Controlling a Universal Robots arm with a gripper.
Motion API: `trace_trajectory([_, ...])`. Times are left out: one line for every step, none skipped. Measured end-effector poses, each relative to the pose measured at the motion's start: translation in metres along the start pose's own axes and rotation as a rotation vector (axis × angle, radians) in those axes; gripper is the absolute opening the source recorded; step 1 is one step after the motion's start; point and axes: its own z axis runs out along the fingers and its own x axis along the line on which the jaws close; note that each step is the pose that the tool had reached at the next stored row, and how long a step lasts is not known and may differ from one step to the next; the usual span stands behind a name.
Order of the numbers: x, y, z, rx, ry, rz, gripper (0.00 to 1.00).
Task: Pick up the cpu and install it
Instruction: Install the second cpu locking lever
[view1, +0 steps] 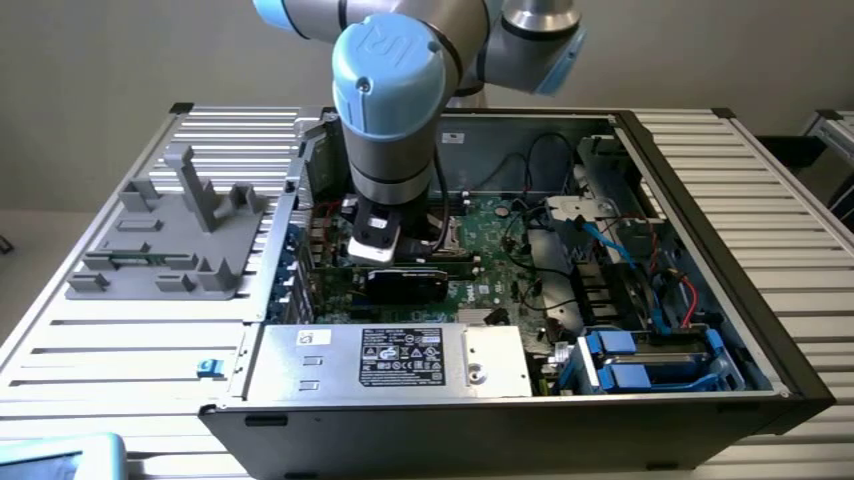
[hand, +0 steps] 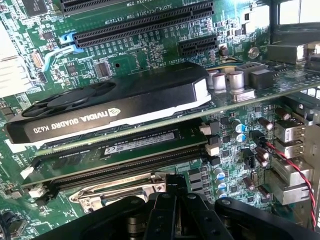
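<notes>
My gripper (view1: 379, 262) reaches down into the open computer case (view1: 694, 200), low over the motherboard (view1: 501, 250) and beside the black graphics card (view1: 407, 283). In the wrist view its dark fingers (hand: 175, 186) are pressed together, and I see nothing between them. Just past the fingertips lies the motherboard socket with its metal frame (hand: 117, 192). Beyond that are memory sticks (hand: 130, 145) and the black NVIDIA card (hand: 110, 107). The cpu is hidden; I cannot make it out in the socket or at the fingers.
A grey plastic fixture (view1: 174, 235) stands on the slatted table at the exterior view's left. The power supply (view1: 387, 357) fills the case's near side, with blue drive bays (view1: 641, 362) and loose cables (view1: 601, 250) to the exterior view's right. Red wires (hand: 290, 160) run by the rear ports.
</notes>
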Motion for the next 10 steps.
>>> trace_trajectory([0.0000, 0.0001, 0.0008, 0.0000, 0.0001, 0.000, 0.11])
trace_trajectory([-0.0001, 0.0001, 0.0015, 0.0000, 0.0001, 0.000, 0.11])
trace_trajectory([-0.0002, 0.0000, 0.0021, -0.0002, 0.0000, 0.000, 0.11])
trace_trajectory([-0.0003, -0.0003, 0.0027, -0.0002, 0.0000, 0.000, 0.11])
trace_trajectory([-0.0004, -0.0006, 0.0034, -0.0001, 0.0000, 0.000, 0.11])
trace_trajectory([-0.0005, -0.0012, 0.0041, -0.0001, 0.0000, 0.000, 0.11])
trace_trajectory([-0.0007, -0.0016, 0.0048, 0.0000, 0.0001, 0.000, 0.11])
trace_trajectory([-0.0008, -0.0018, 0.0054, 0.0001, 0.0001, 0.000, 0.11])
trace_trajectory([-0.0009, -0.0018, 0.0057, 0.0000, 0.0001, 0.000, 0.11])
trace_trajectory([-0.0009, -0.0017, 0.0059, -0.0001, 0.0000, 0.000, 0.11])
